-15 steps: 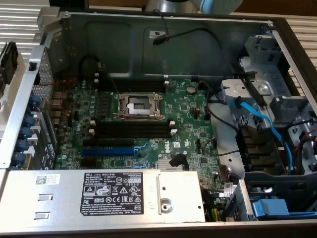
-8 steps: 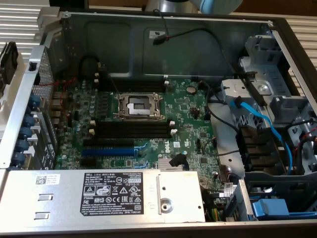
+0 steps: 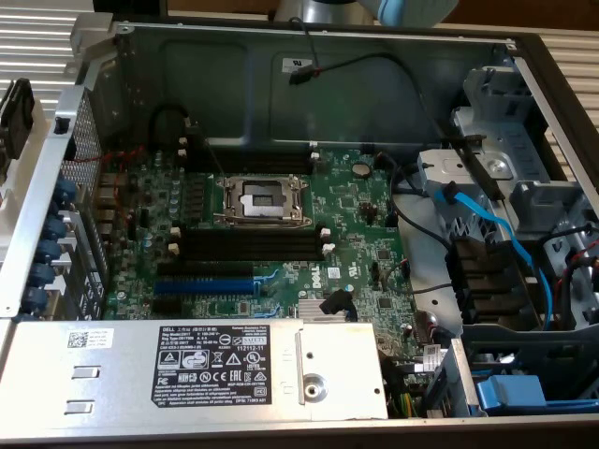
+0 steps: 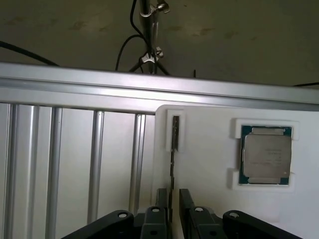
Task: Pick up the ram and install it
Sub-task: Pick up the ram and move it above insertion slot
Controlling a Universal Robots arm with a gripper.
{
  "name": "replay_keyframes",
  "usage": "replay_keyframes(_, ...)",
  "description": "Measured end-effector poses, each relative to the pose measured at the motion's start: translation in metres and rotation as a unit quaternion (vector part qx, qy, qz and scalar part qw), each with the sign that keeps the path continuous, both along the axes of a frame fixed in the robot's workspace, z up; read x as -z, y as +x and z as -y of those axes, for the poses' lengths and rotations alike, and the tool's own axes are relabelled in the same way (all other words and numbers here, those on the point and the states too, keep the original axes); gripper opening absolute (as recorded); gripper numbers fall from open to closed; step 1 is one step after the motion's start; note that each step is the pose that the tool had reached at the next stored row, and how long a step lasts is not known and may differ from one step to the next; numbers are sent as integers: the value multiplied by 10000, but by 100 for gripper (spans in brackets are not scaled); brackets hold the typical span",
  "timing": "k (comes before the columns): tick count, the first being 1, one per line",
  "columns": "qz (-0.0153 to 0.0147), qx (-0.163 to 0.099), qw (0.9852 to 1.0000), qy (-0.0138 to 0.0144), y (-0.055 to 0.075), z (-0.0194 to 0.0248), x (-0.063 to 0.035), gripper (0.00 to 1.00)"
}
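From the wrist view I have the hand (image 4: pixel 173 195) open. Its two black fingers (image 4: pixel 162 199) stand apart, one on each side of the ram (image 4: pixel 175 134), and I can see a gap on at least one side, so nothing is gripped. The ram stands on its long edge in a narrow slot of a white tray (image 4: pixel 209 199), and I see it edge-on as a thin dark strip running in between the fingers. In the same tray, well apart from the ram, a processor chip (image 4: pixel 265 154) lies flat in its own recess with its metal lid facing up. The tray rests on a ribbed aluminium worktop (image 4: pixel 75 164). A bright metal rail (image 4: pixel 149 87) runs along its far side, and beyond that are a thin stand (image 4: pixel 145 30) and some dark cables.

In the exterior view I see the open computer case (image 3: pixel 234 65) with its green board (image 3: pixel 356 215) lying flat. The processor socket (image 3: pixel 262 199) sits near the middle of the board. The long black memory slots (image 3: pixel 248 245) with white end clips lie just in front of it, and a blue slot (image 3: pixel 204 285) lies nearer still. A grey power supply (image 3: pixel 187 365) with a black label covers the near edge. A blue cable (image 3: pixel 496 229) crosses the bay on the exterior view's right.
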State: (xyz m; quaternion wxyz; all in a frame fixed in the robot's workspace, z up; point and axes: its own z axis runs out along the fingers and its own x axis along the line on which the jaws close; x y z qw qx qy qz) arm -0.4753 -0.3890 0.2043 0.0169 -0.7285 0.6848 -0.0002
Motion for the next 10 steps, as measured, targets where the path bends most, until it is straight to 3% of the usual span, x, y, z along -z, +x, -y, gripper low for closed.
replay_keyframes(5, -6, 1, 10000, 0, 0, 0, 21, 24)
replay_keyframes(10, -63, 13, 10000, 0, 2, 7, 26, 24)
